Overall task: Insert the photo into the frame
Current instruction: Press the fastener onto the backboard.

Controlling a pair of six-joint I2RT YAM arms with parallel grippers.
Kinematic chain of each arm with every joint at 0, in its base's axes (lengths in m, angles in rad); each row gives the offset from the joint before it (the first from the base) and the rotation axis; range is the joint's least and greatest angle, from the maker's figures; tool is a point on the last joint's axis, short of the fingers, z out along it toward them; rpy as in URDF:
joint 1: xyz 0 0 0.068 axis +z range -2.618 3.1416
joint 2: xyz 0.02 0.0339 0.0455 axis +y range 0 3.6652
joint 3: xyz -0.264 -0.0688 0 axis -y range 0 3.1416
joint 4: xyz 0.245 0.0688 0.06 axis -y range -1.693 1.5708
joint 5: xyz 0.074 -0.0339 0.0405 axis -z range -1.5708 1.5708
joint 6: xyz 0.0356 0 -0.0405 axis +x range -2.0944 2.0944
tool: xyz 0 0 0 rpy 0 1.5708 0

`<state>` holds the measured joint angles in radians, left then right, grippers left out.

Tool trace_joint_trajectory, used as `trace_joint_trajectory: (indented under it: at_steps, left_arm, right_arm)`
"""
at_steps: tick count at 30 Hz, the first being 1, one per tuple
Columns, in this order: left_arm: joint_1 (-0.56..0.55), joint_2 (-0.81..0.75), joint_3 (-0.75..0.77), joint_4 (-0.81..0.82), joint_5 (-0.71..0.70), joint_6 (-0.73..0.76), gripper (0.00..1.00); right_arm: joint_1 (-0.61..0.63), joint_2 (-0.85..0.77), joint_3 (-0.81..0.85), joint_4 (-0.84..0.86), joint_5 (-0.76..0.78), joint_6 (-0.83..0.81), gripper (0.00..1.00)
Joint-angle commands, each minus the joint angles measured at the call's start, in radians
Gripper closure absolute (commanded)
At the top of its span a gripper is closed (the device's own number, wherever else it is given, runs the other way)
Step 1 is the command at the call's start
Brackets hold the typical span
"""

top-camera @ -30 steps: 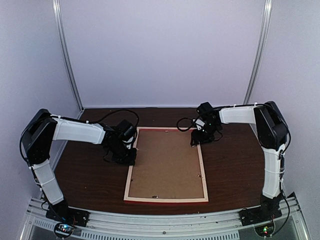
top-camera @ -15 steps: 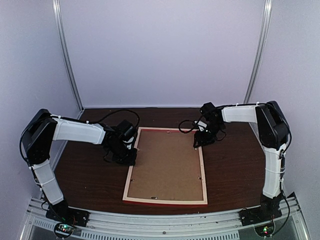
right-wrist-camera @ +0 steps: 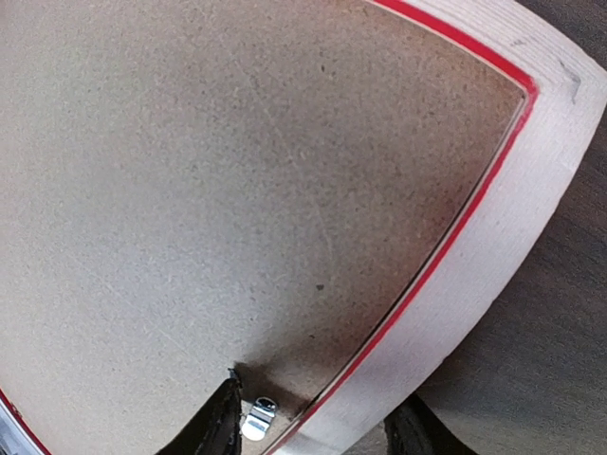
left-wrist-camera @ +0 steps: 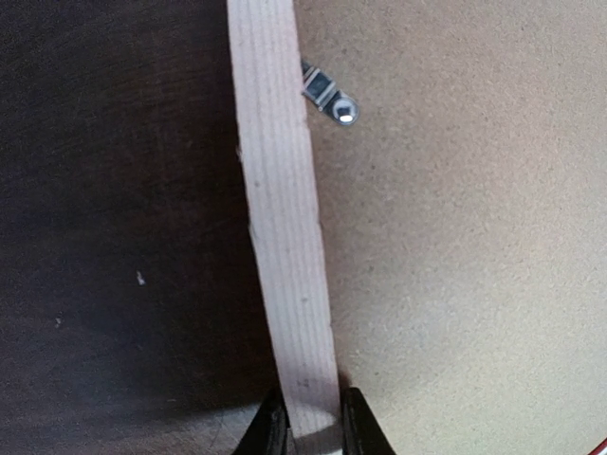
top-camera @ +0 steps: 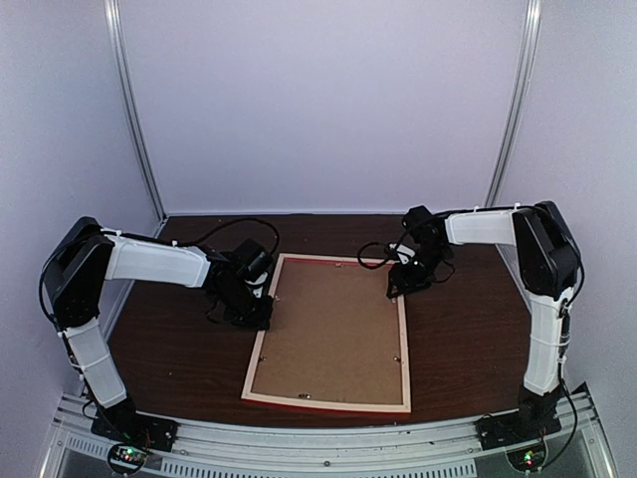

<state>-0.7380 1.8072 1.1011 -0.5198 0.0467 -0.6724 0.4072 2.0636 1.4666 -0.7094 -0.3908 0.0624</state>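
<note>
Large rect. red-edged, pale-wood picture frame [top-camera: 328,403] lies back-up in the centre of the top view, a bit skewed, on the dark brown wooden table [top-camera: 169,349]. Plain brown fibreboard backing board [top-camera: 333,324] sits inside it. My left gripper [top-camera: 255,307] is at the upper part of the frame's left strip. On the left wrist cam, bottom centre, its black fingers [left-wrist-camera: 270,428] are clenched on that pale strip, one each side. Small silver metal turn clip [left-wrist-camera: 332,100] at upper centre there, on the board just beside the strip. My right gripper [top-camera: 403,287] is low over the frame's right strip, upper-right. Right wrist cam, bottom edge: jaws released, apart, astride the strip. One finger [right-wrist-camera: 216,427] is over the board, the other on the outer side, w/ another silver clip [right-wrist-camera: 256,417] btwn them. It grasps nothing.
</note>
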Motion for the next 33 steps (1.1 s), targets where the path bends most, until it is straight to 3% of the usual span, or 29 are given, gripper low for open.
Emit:
trace_joint_trajectory:
  at_steps: [1,17,33]
  left_arm:
    - [-0.02,0.01,0.019,0.012,0.047,0.044,0.82]
    - [-0.02,0.009,0.014,0.011,0.043,0.044,0.82]
    - [-0.02,0.007,0.013,0.01,0.043,0.046,0.82]
  right_arm:
    - [-0.005,-0.021,-0.048,-0.045,-0.018,-0.011,0.48]
    - [-0.005,-0.041,-0.091,-0.087,0.051,-0.108,0.48]
    - [-0.032,-0.002,-0.052,-0.086,0.027,-0.118,0.62]
